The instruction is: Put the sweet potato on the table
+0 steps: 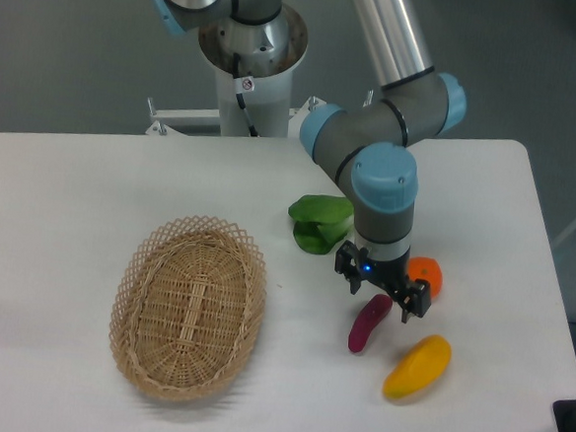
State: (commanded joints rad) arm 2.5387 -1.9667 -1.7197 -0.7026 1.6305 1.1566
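Note:
The sweet potato (368,322) is a small magenta-purple oblong. It lies on the white table (72,191) between the wicker basket and the yellow fruit. My gripper (383,292) hangs just above its upper end with the fingers spread apart and nothing between them. The fingers no longer hold the sweet potato.
An oval wicker basket (189,306) stands at the left of the sweet potato. A yellow-orange fruit (418,367) lies to the lower right, a round orange (425,276) just right of the gripper, and a green vegetable (319,222) behind it.

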